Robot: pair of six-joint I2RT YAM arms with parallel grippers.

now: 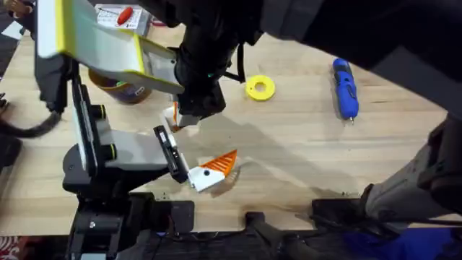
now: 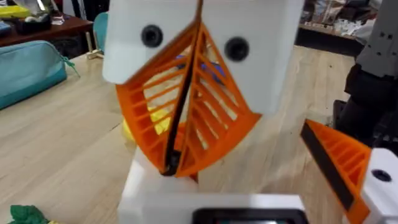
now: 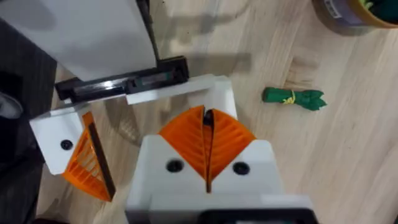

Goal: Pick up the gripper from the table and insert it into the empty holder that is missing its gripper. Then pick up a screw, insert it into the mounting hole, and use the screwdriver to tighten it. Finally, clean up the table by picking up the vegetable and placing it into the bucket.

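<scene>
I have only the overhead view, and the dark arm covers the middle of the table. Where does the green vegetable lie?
Observer: The vegetable lies on bare wood, apart from the bucket.
Operator: Is the right pincer open?
Observer: No. The right pincer has its orange pads pressed together.
Operator: And the left pincer?
Observer: The left pincer is closed and carries two orange fingers. Neither holder is bare.
</scene>
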